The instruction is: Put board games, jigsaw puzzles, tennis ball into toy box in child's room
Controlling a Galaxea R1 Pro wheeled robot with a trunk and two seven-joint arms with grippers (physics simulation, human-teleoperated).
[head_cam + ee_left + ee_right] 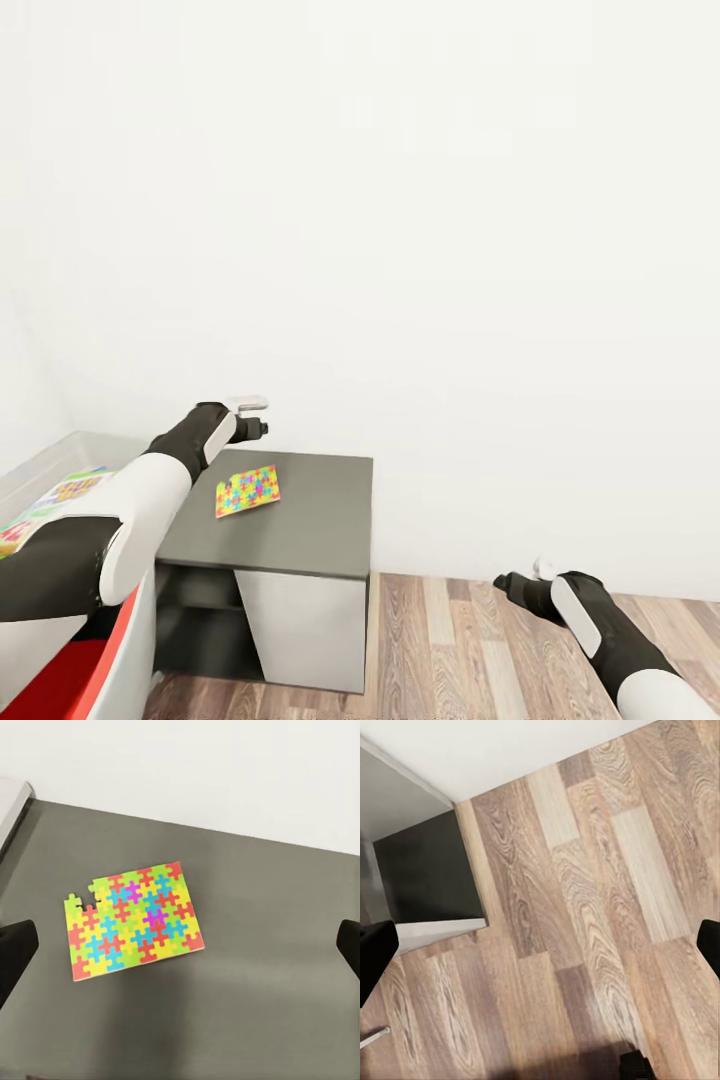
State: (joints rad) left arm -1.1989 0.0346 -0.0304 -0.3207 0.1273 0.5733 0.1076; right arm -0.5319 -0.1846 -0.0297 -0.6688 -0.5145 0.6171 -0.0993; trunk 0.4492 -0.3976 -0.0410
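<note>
One jigsaw puzzle (247, 490) is being shown lying flat on the lower dark-grey section of the table (320, 520), towards that section's left side in the head view, with a piece missing at one corner. Bare dark-grey top is being left all round it. The left gripper (252, 424) is being held out above the far left edge of that dark section, just beyond the puzzle and apart from it. In the left wrist view the jigsaw puzzle (133, 919) is being framed between the two dark fingertips (15, 952), which are being kept wide apart at the picture's edges with nothing gripped between them.

At the head view's left edge the toy box (50, 462) is being seen in part, with a colourful printed board game (60, 495) lying inside it; its title cannot be read.

The right gripper (512, 582) is being held low over the wooden floor (450, 640), well to the right of the table. In the right wrist view its fingertips (376, 954) are likewise being held spread wide, empty, over the floor planks (585, 945) beside the table's corner (427, 877).
</note>
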